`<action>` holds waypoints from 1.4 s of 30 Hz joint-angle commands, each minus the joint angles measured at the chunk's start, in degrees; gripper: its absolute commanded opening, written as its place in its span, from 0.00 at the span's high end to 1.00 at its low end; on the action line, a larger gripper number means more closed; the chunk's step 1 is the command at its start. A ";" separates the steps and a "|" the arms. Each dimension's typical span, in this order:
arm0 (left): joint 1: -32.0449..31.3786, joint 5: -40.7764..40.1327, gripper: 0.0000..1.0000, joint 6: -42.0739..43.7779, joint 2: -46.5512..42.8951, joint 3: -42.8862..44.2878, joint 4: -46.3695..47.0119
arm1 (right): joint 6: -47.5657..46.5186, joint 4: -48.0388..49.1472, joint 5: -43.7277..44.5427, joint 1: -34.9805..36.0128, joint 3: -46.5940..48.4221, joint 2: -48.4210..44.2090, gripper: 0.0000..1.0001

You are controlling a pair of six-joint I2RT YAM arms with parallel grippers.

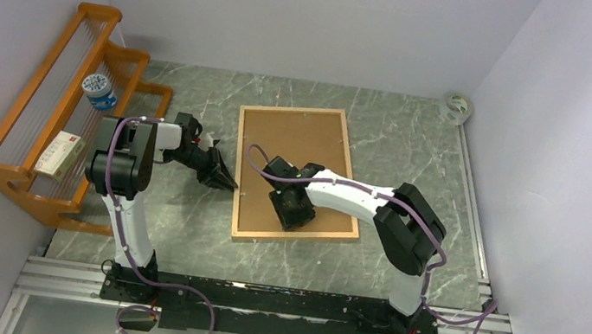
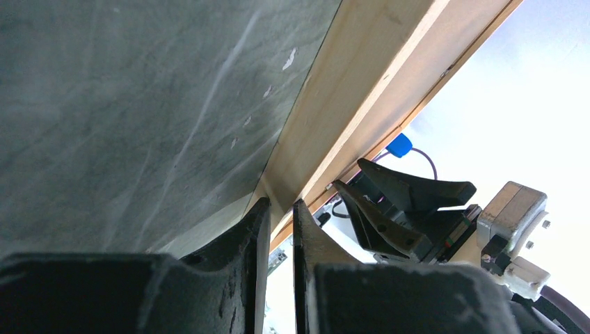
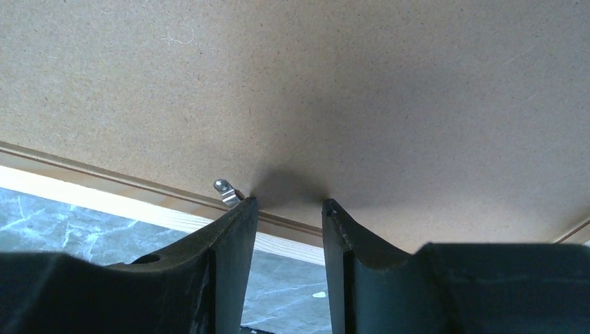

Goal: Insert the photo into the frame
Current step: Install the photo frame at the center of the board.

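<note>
Frame [image 1: 291, 236] lies flat mid-table, back side up, with the brown backing board [image 1: 292, 140] sitting inside its light-wood rails. I can't see the photo in any view, so I can't tell where it is

Left gripper [image 2: 278, 212] is low at the frame's left rail, tips pointing at the outer edge. Jaws are nearly together with just a thin slit, and I see nothing held. From the wrist cam the tips are right at the wood edge, but I can't tell if they actually touch it

Right gripper [image 3: 289, 202] is over the board near the frame's near rail, pointing down. Its fingers [image 3: 233, 229] are part-way apart with an empty gap, and the tips look pressed on or just off the board surface. There's a shadow under them. A small metal clip [image 3: 225, 189] sits at the board's edge just beside one fingertip

The orange rack [image 1: 12, 175] stands on the left of the table [image 1: 179, 229], well apart from the frame. It holds a blue-and-white tub [image 1: 99, 90] and a small box [image 1: 60, 154]. A tape roll [image 1: 456, 108] sits in the far right corner
</note>
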 commanded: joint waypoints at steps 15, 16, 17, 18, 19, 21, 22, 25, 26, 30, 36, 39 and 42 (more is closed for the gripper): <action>-1.19 -6.04 0.81 -0.13 3.01 -2.08 -0.06 | 0.29 1.71 -4.51 1.08 1.54 0.58 0.36; -1.24 -6.10 0.81 -0.12 2.96 -2.07 -0.07 | 0.48 1.60 -3.96 1.08 1.54 0.43 0.36; -1.24 -6.19 0.81 -0.09 2.93 -2.02 -0.07 | 0.84 1.45 -3.38 1.05 1.47 0.10 0.36; -1.22 -6.28 0.81 -0.05 2.85 -1.93 -0.19 | 1.13 1.30 -2.67 1.01 1.45 -0.35 0.36; -1.19 -6.30 0.81 0.03 2.77 -1.82 -0.36 | 1.56 1.09 -1.68 0.97 1.57 -0.87 0.36; -1.21 -6.68 0.81 0.18 2.38 -1.54 -0.70 | 2.54 0.32 0.83 0.89 2.15 -1.97 0.36; -1.19 -6.92 0.81 0.26 2.25 -1.27 -0.95 | 3.01 0.01 2.14 0.88 2.48 -2.66 0.36; -1.19 -7.73 0.81 0.61 1.26 -0.39 -1.82 | 5.09 -0.66 6.40 0.38 3.16 -4.90 0.36; -1.19 -7.85 0.81 0.70 0.99 0.02 -2.01 | 5.77 -0.49 7.48 0.04 3.08 -5.63 0.36; -1.11 -8.22 0.80 1.03 -0.44 1.47 -3.18 | 8.05 0.67 9.12 -2.28 2.64 -7.71 0.35; 0.28 -10.36 0.74 0.64 -5.04 3.73 -3.90 | 8.35 0.53 11.12 -3.82 9.85 -3.85 0.35; 1.74 -13.53 0.67 -0.95 -9.43 3.23 -3.33 | 8.86 1.48 11.21 -3.81 16.40 -0.21 0.37; 3.38 -18.46 0.59 -2.47 -15.63 1.20 -2.72 | 9.76 2.69 9.60 -3.81 23.56 5.09 0.38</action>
